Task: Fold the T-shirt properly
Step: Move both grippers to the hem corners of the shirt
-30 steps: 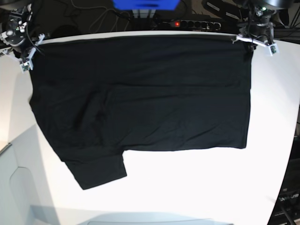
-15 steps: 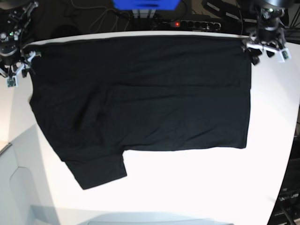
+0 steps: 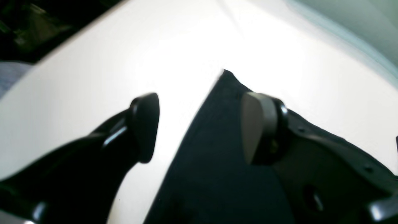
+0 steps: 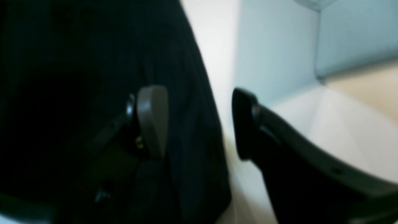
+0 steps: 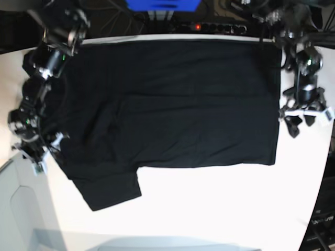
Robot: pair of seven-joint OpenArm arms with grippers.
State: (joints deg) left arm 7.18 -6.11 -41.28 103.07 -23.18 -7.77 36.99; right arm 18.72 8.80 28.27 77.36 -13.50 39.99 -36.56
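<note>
The black T-shirt (image 5: 172, 115) lies spread flat on the white table (image 5: 220, 209), plain side up, with one short sleeve (image 5: 107, 191) pointing toward the near left. My left gripper (image 5: 299, 124) is open at the shirt's right edge, short of its near right corner. In the left wrist view the left gripper (image 3: 202, 127) straddles the shirt's edge (image 3: 217, 171), holding nothing. My right gripper (image 5: 48, 152) is open at the shirt's left edge, near the sleeve. In the right wrist view the right gripper (image 4: 199, 124) straddles the cloth's edge (image 4: 77, 93).
A power strip with a red light (image 5: 209, 26) and a blue object (image 5: 162, 4) sit behind the table's far edge. A pale grey-blue panel (image 5: 15, 209) lies at the near left, and it also shows in the right wrist view (image 4: 279, 46).
Both arms have moved from the shirt's far corners toward the near side along its left and right edges. The shirt has not moved.
</note>
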